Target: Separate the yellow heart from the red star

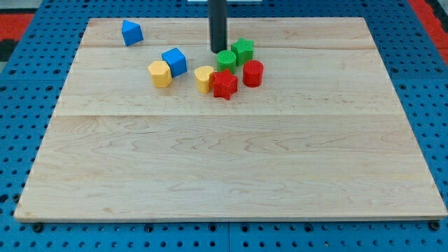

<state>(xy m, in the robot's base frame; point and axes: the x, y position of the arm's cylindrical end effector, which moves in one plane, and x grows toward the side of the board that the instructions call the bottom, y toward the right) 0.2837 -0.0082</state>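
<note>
Tip behind cluster: 2 yellow, 2 red, 2 green, 2 blue.

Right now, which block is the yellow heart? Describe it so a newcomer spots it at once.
On the wooden board, find the block cluster near the view's top, just below my tip. The yellow heart sits at its left edge, touching the red star. The other yellow block stands further left, beside the blue cube.

On the bench, the yellow heart touches the red star on its right. My tip stands behind both, just left of the green cylinder. The blue cube lies farther left.
</note>
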